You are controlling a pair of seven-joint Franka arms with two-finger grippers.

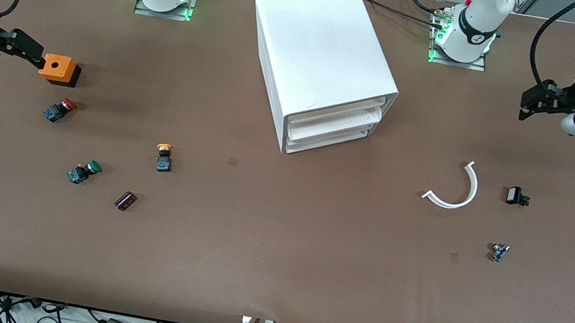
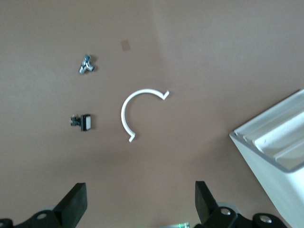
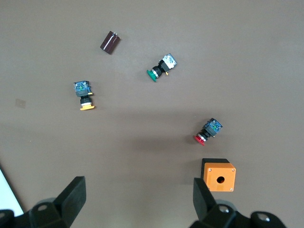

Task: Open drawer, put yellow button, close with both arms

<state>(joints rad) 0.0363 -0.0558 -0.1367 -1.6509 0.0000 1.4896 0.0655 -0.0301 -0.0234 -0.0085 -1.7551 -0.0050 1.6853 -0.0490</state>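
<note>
A small dark cylindrical part (image 1: 125, 200) lies nearest the camera on a wide brown surface (image 1: 271, 273), toward the right arm's end. Just farther from the camera sit three push-button switches, well apart from one another: a green-capped switch (image 1: 83, 172), the yellow button (image 1: 164, 157) lying on its side with its cap pointing away from the camera, and a red-capped switch (image 1: 58, 109). An orange square box (image 1: 58, 69) with a hole in its top stands farther again.

The white cabinet (image 1: 321, 58) stands mid-surface, turned at an angle, its two drawers both pushed in; the drawer (image 1: 337, 113) at the top is shut. Toward the left arm's end lie a curved white strip (image 1: 454, 187), a small black part (image 1: 515, 196) and a tiny metal part (image 1: 499, 252).

The right gripper (image 1: 25, 47) hangs above the surface beside the orange box, jaws apart and holding nothing. The left gripper (image 1: 538, 102) hangs over bare surface at its own end, jaws apart too.

Cables and power strips run along the surface's near edge, and both arm bases glow green.
</note>
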